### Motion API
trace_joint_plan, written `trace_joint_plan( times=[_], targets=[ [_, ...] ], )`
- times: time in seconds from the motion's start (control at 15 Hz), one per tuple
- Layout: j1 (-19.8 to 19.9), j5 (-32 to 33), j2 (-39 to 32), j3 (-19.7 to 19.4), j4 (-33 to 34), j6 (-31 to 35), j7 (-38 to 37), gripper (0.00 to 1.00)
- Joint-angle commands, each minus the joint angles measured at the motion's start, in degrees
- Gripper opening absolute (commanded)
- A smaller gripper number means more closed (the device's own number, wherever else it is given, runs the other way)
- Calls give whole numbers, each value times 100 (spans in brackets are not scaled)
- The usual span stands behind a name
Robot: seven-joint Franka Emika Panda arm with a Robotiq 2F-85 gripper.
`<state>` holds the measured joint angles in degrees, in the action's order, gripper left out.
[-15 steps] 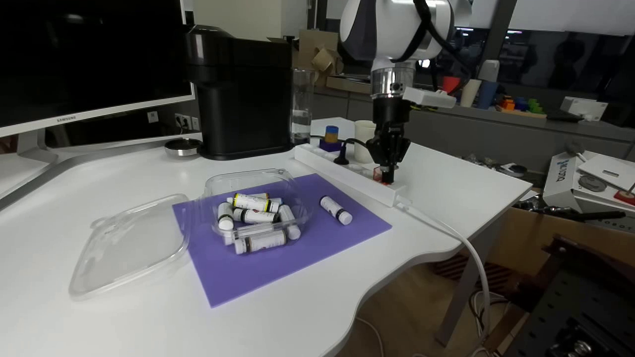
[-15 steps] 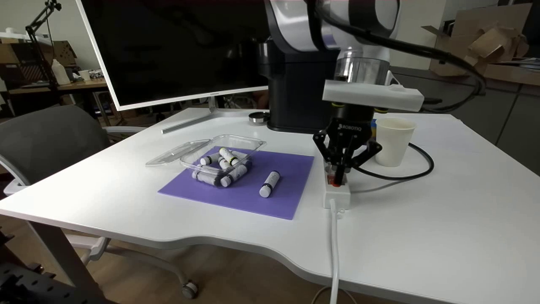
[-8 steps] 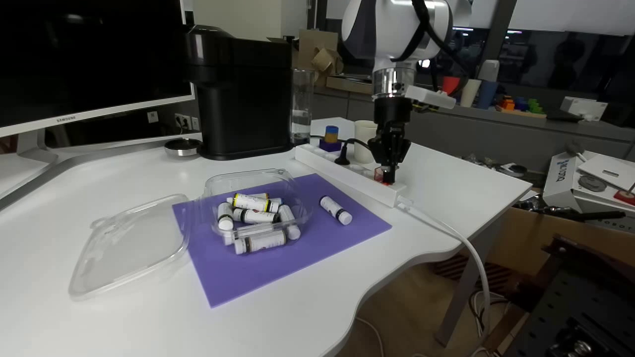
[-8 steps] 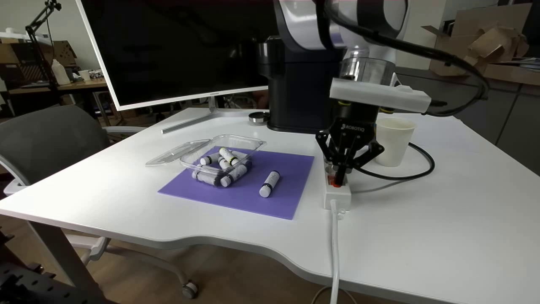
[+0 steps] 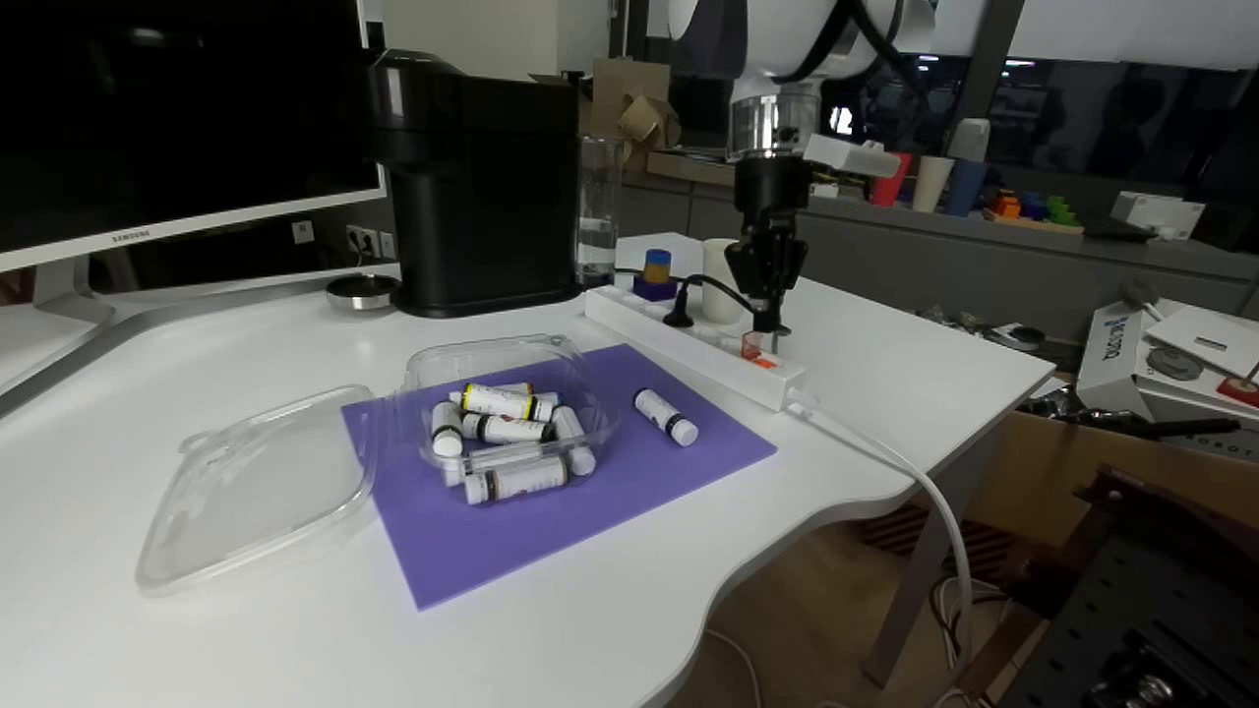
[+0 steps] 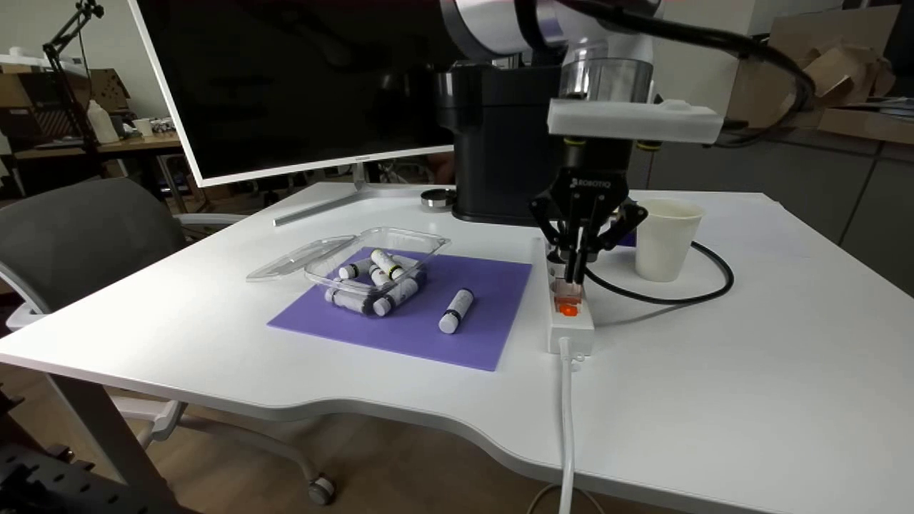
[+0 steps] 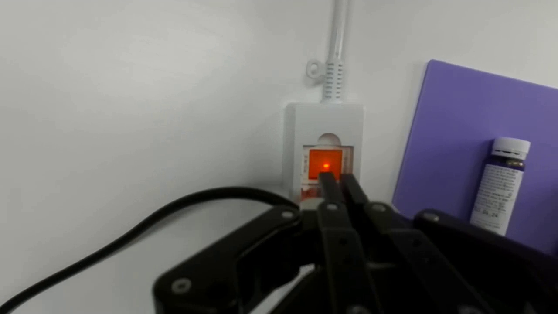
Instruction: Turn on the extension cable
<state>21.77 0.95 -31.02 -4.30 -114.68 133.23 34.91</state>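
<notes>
1. Desk (image 5: 246, 649), white, filling the lower left in an exterior view.
2. Monitor (image 5: 177, 118), dark-screened, at upper left of the same frame.
3. Purple mat (image 5: 610, 482), flat on the desk, left of centre below; at right edge in the wrist view.
4. Extension cable (image 7: 327, 120), white, flat on the desk, near the middle of the wrist view, with white cord (image 7: 338, 26) up to the top edge.
5. Clear box (image 5: 590, 388), on the mat, with white cylinders (image 5: 497, 401) inside and another loose to the right.
6. Gripper (image 7: 337, 175), black, at bottom centre of the wrist view, slightly apart at the tips, above the extension cable; cannot tell whether touching.
7. Dark plug (image 5: 679, 310), seated in the extension cable, near the centre of an exterior view.
8. Switch (image 7: 324, 161), glowing orange around a bright spot, partly hidden by the gripper.
</notes>
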Motion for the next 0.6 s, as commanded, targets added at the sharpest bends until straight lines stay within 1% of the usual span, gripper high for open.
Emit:
trace_joint_plan(
  times=[0.0,0.27,0.47,0.53],
  targets=[
    [-258,274,833,-174,-633,-20,-268,40],
    [-518,610,1420,-340,-1003,-106,-653,66],
    [-688,874,1769,-443,-1233,-81,-1077,88],
    [-740,940,1861,-473,-1290,-70,-1257,93]
  ],
)
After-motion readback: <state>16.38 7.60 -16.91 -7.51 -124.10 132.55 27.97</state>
